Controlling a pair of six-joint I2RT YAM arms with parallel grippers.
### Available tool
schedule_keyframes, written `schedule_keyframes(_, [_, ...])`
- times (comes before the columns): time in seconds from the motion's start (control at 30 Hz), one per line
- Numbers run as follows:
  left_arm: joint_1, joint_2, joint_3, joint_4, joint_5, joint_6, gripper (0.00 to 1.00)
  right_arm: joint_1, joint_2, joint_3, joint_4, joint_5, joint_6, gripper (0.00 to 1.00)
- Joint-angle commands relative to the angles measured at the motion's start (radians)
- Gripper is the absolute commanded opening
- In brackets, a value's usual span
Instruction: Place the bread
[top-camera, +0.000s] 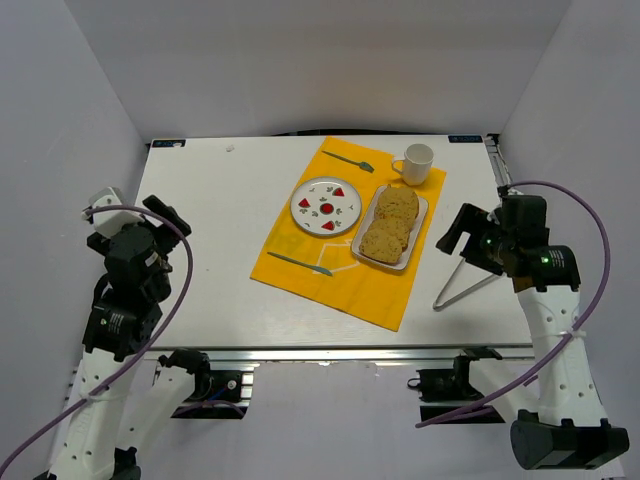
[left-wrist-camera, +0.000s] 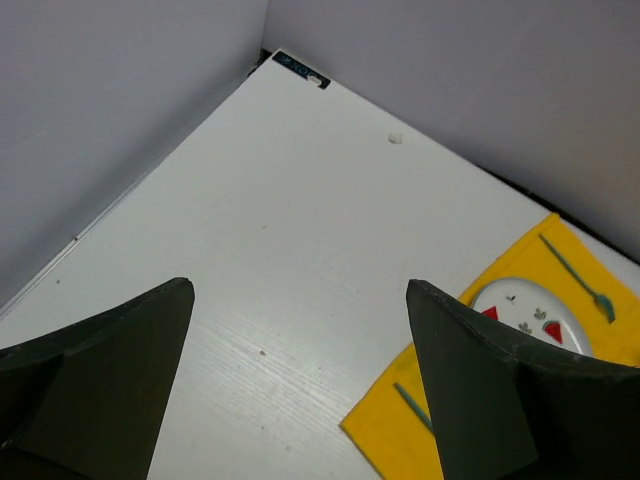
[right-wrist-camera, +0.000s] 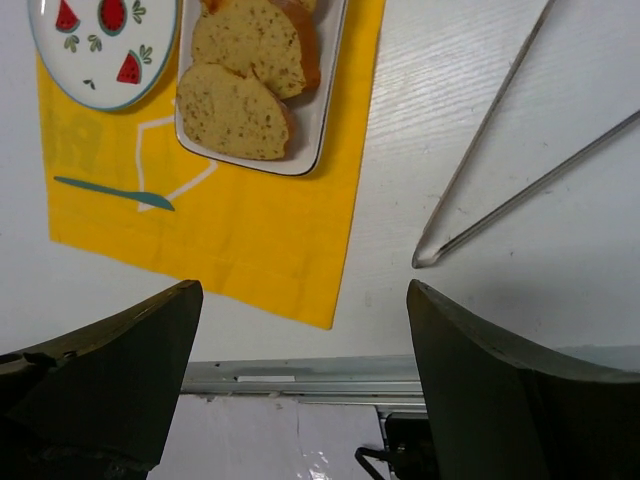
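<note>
Three golden-tan bread slices lie overlapping in a white rectangular tray on the yellow placemat; two of them show in the right wrist view. A round plate with watermelon print sits left of the tray, and shows in the left wrist view. My left gripper is open and empty over the table's left side. My right gripper is open and empty, right of the tray, above the table.
A teal fork and a white mug sit at the mat's far end, a teal knife at its near left. Metal tongs lie on the table at right, below my right gripper. White walls enclose the table.
</note>
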Motion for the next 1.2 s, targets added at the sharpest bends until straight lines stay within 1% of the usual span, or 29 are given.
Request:
schedule_keyframes(0.0, [-0.001,-0.001,0.008,-0.071,0.026,0.027,0.98,0.002,-0.012,0.018,-0.026,0.13,0.07,0.89])
schedule_keyframes(0.03, [-0.001,-0.008,0.007,-0.066,0.032,0.023,0.98,0.002,-0.041,-0.002,0.015,0.158,0.057,0.89])
schedule_keyframes(0.07, [-0.001,-0.011,0.0,-0.065,0.039,0.021,0.98,0.001,-0.053,-0.025,0.026,0.19,0.085,0.89])
schedule_keyframes(0.1, [-0.003,-0.014,-0.003,-0.065,0.056,0.016,0.98,0.002,-0.056,-0.04,0.022,0.262,0.11,0.89])
schedule_keyframes(0.17, [-0.001,-0.018,-0.015,-0.066,0.075,0.012,0.98,-0.001,-0.035,-0.085,0.035,0.272,0.121,0.89])
schedule_keyframes(0.27, [-0.003,-0.024,-0.033,-0.074,0.087,0.007,0.98,-0.003,0.039,-0.131,0.029,0.272,0.182,0.74])
schedule_keyframes(0.3, [-0.001,-0.023,-0.036,-0.075,0.089,0.009,0.98,-0.003,0.054,-0.143,0.029,0.264,0.226,0.69])
schedule_keyframes(0.33, [-0.001,-0.021,-0.038,-0.075,0.096,0.013,0.98,-0.012,0.081,-0.16,0.023,0.25,0.246,0.66])
schedule_keyframes(0.37, [-0.003,-0.021,-0.039,-0.074,0.104,0.021,0.98,-0.015,0.094,-0.171,0.023,0.235,0.262,0.69])
schedule_keyframes(0.4, [-0.003,-0.02,-0.041,-0.072,0.11,0.035,0.98,-0.018,0.105,-0.185,0.023,0.224,0.303,0.75])
schedule_keyframes(0.47, [-0.003,-0.02,-0.04,-0.074,0.122,0.045,0.98,-0.022,0.109,-0.254,0.084,0.212,0.334,0.89])
schedule_keyframes(0.6, [-0.003,-0.035,-0.056,-0.071,0.142,0.09,0.98,-0.041,0.131,-0.373,0.193,0.209,0.389,0.89])
schedule_keyframes(0.73, [-0.001,-0.038,-0.055,-0.077,0.144,0.139,0.98,-0.049,0.238,-0.427,0.268,0.247,0.385,0.89])
schedule_keyframes(0.77, [-0.001,-0.038,-0.053,-0.077,0.144,0.166,0.98,-0.049,0.275,-0.433,0.314,0.261,0.37,0.89])
schedule_keyframes(0.83, [-0.001,-0.034,-0.056,-0.074,0.139,0.171,0.98,-0.079,0.313,-0.432,0.327,0.262,0.359,0.89])
schedule_keyframes(1.17, [-0.003,0.009,-0.066,-0.069,0.124,0.133,0.98,-0.142,0.526,-0.381,0.466,0.282,0.271,0.89])
